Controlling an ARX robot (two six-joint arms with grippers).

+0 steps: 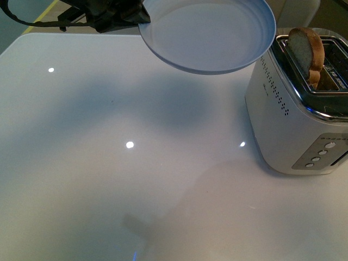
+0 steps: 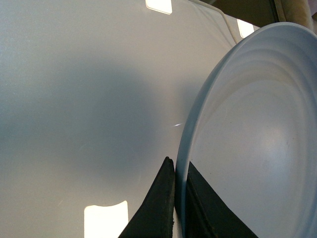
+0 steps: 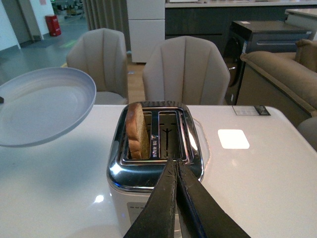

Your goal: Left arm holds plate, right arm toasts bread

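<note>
My left gripper (image 1: 142,19) is shut on the rim of the pale blue-grey plate (image 1: 209,33) and holds it in the air above the table, next to the toaster. In the left wrist view the jaws (image 2: 176,166) pinch the plate's rim (image 2: 185,148). The bread (image 1: 308,53) stands upright in one slot of the white and chrome toaster (image 1: 283,119), its top sticking out. In the right wrist view my right gripper (image 3: 176,162) is shut and empty, just over the toaster's chrome top edge (image 3: 148,173), with the bread (image 3: 136,130) in the slot nearer the plate (image 3: 42,106).
The white table (image 1: 109,163) carries the toaster at its right side. Beyond the table stand beige chairs (image 3: 185,69), a sofa (image 3: 280,74) and a dark cabinet (image 3: 262,29). The toaster's front has several buttons (image 1: 321,153).
</note>
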